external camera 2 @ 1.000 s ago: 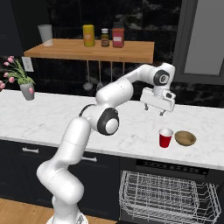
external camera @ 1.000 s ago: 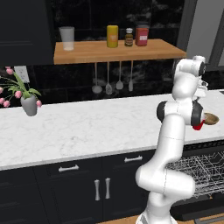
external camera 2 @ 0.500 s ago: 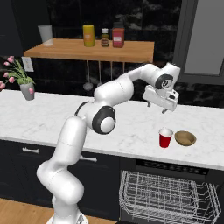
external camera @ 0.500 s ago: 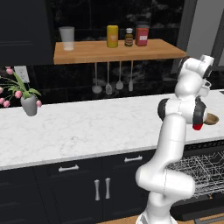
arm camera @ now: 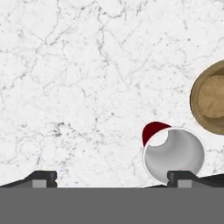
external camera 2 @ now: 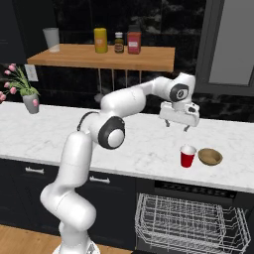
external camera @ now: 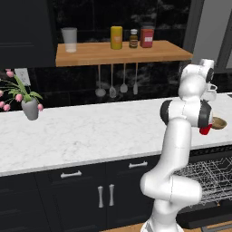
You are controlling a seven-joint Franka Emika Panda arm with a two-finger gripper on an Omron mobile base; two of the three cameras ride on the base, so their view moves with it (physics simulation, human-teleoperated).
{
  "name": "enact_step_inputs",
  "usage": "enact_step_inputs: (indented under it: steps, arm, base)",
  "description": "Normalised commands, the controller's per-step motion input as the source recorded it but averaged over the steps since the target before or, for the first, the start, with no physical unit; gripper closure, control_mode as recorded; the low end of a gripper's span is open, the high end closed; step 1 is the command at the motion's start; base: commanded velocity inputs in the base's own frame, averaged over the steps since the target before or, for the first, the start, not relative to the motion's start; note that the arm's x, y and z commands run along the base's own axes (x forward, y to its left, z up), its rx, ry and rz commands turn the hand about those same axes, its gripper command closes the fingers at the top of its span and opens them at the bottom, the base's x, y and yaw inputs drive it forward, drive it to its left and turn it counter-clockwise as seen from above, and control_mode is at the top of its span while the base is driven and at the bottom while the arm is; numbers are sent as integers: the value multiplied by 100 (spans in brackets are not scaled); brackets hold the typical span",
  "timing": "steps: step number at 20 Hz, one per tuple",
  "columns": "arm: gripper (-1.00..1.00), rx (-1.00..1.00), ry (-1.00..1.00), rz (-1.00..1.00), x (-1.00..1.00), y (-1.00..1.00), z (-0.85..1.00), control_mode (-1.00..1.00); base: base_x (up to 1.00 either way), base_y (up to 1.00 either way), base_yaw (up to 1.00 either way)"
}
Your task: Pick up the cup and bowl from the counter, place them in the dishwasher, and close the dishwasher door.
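The red cup [external camera 2: 187,156] stands upright on the white counter [external camera 2: 59,134], with the tan bowl [external camera 2: 210,157] just to its right. My gripper [external camera 2: 177,126] hangs open above the counter, behind and a little left of the cup, holding nothing. Looking down in the hand view, the cup [arm camera: 173,153] lies by the right fingertip of the gripper [arm camera: 113,178], and the bowl [arm camera: 212,98] sits at the right edge. From the left base view, my arm partly covers the cup [external camera: 205,130] and the bowl [external camera: 219,123]. The dishwasher [external camera 2: 188,225] below is open, wire rack showing; its door is hard to make out.
A grey vase of pink flowers [external camera 2: 31,101] stands far left on the counter. Above it, a wooden shelf [external camera 2: 104,55] carries a tumbler and jars, with utensils hanging under it. Navy cabinets [external camera: 104,195] run beneath the counter.
My hand has swung slightly right, then come down closer to the counter behind the cup. The jaws have stayed open. Cup and bowl have not moved.
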Motion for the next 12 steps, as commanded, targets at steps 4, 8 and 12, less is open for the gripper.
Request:
enact_step_inputs:
  steps: [4,8,12]
  arm:
    - [-100,0,0,12,-24,-4,-23,-100]
    - [-100,0,3,12,-39,-4,-9,-100]
    - [-100,-5,6,12,-40,-2,-23,-100]
  base:
    - [0,0,0]
    - [0,0,0]
    - [0,0,0]
